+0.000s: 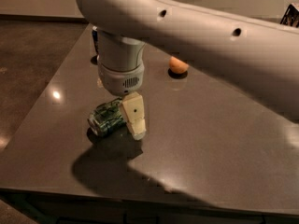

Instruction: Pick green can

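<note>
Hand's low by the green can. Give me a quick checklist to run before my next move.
1. Target found: ok. The green can lies on its side on the table.
2. Hand placed: ok. The hand hangs low at the can's end on the right of the view.
3. Hand astride the can: cannot tell. The arm hides the far side.
4. Hand touching the can: cannot tell.
5. Neighbours clear: ok. The orange sits well apart, farther back.
6. Edge margin: ok. Tabletop shows all round the can.
</note>
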`<state>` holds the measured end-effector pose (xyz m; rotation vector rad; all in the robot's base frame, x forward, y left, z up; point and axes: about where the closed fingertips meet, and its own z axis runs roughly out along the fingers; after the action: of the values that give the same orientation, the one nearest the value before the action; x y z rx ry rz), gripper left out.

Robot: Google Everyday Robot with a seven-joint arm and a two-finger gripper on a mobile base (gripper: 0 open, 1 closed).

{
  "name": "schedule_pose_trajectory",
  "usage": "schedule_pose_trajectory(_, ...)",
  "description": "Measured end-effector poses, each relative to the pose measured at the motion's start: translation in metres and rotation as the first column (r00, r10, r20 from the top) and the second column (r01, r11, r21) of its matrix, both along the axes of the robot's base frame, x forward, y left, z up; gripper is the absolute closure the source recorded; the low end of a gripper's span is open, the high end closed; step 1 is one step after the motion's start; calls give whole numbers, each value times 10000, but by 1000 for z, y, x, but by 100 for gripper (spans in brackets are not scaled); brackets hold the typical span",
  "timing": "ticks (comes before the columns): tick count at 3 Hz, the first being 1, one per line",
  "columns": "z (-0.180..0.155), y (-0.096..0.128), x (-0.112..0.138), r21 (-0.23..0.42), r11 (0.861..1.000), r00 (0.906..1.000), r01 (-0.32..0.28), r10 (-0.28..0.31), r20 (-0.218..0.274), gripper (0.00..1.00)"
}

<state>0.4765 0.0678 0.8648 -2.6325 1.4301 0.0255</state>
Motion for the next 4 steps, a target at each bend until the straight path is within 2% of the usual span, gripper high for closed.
schedule_pose_trajectory(1, -12, 5, 2, -125, 9999, 9999, 42, -44, -104, 18)
schedule_pose_trajectory(3, -9, 6, 3, -239, 9997, 9994, -66, 58, -327, 65)
schedule_pose_trajectory(4, 21, -2, 6, 395, 9992, 9994, -100, 113, -334, 88)
